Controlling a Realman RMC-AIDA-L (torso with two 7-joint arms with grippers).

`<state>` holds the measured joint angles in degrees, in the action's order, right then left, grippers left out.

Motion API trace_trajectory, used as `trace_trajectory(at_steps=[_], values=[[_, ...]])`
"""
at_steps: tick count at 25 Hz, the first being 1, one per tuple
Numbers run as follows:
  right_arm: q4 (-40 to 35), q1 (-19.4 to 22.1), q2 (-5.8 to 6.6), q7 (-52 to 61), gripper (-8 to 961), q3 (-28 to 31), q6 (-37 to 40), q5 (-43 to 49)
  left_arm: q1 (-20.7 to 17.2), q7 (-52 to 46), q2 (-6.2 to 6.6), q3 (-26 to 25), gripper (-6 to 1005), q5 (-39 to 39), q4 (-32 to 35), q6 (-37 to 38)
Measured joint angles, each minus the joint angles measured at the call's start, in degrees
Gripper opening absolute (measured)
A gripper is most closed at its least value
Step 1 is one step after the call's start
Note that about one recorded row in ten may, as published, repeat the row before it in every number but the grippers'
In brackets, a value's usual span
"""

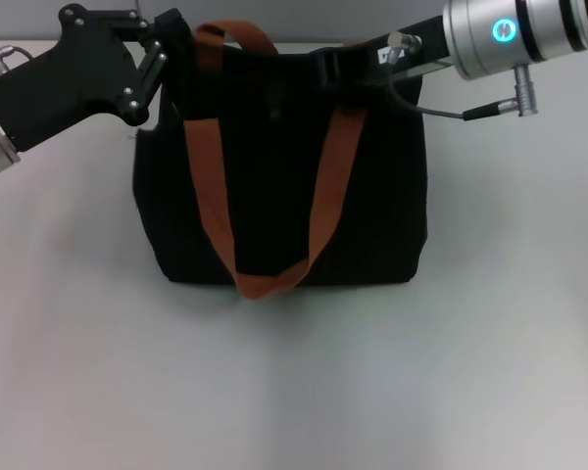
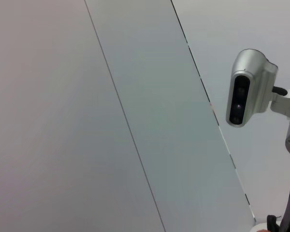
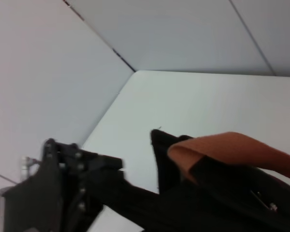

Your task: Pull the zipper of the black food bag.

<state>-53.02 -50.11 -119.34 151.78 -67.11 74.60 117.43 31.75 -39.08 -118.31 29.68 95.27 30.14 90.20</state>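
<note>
Standing on the white table [image 1: 294, 392], the black food bag [image 1: 274, 186] faces the robot, with its orange straps [image 1: 318, 211] hanging down the front; the top edge, where the zip track runs, is at the far side of the head view, and both arms reach to it; I think one arm is there to hold the bag steady while the other one pulls.

The left gripper [image 1: 162, 44] sits at the bag's top left corner; its black fingers [image 1: 155, 61] look close together against the cloth there, so it seems to be pinching the corner, but I cannot tell for sure if it grips or only touches; the right wrist view shows the same gripper [image 3: 72, 179] low beside the bag's end [image 3: 159, 159], near a fold of strap [image 3: 222, 150].

The right gripper [image 1: 348, 64] comes in from the right, at the top edge near the middle; its fingers are black against black cloth, so I cannot tell if they are spread or pressed together, or if they hold anything.

The zipper [image 3: 263, 202] may be the small silver bit on the bag's top in the right wrist view, though it is too small to be sure.

The left wrist view shows only a wall and a silver camera [image 2: 246, 87].
</note>
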Motion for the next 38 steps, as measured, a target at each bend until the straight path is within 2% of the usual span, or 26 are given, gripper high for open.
trace_trajectory(at_steps=[5, 11, 17, 21, 29, 32, 38], values=[[-0.28, 0.50, -0.03, -0.16, 289, -0.37, 0.67, -3.38, 0.13, -0.03, 0.02, 0.03, 28, -0.02, -0.11, 0.06], [0.69, 1.17, 0.18, -0.30, 289, -0.01, 0.32, -3.32, 0.15, -0.03, -0.06, -0.03, 28, -0.02, -0.27, 0.15], [-4.24, 2.04, 0.62, 1.05, 289, 2.10, 3.58, -1.15, 0.15, -0.03, -0.08, -0.32, 28, -0.07, -0.27, -0.06], [-4.82, 1.93, 0.47, 1.88, 288, 2.09, 3.95, 1.02, 0.20, -0.03, -0.08, -0.33, 28, -0.27, -0.27, -0.11], [-1.98, -0.11, 0.05, 2.28, 288, -1.17, -0.17, 2.84, 0.86, -1.99, -0.16, 0.97, 28, -1.89, -0.36, 0.94], [-1.89, -0.47, -0.14, 2.31, 288, -3.19, -1.72, 1.56, 1.24, -2.10, -0.26, 1.73, 28, -1.97, -0.44, 1.07], [-0.37, -0.50, -0.17, 2.23, 288, -3.64, -2.15, -1.44, 1.30, -2.28, -0.34, 1.86, 28, -2.05, -0.53, 1.23]])
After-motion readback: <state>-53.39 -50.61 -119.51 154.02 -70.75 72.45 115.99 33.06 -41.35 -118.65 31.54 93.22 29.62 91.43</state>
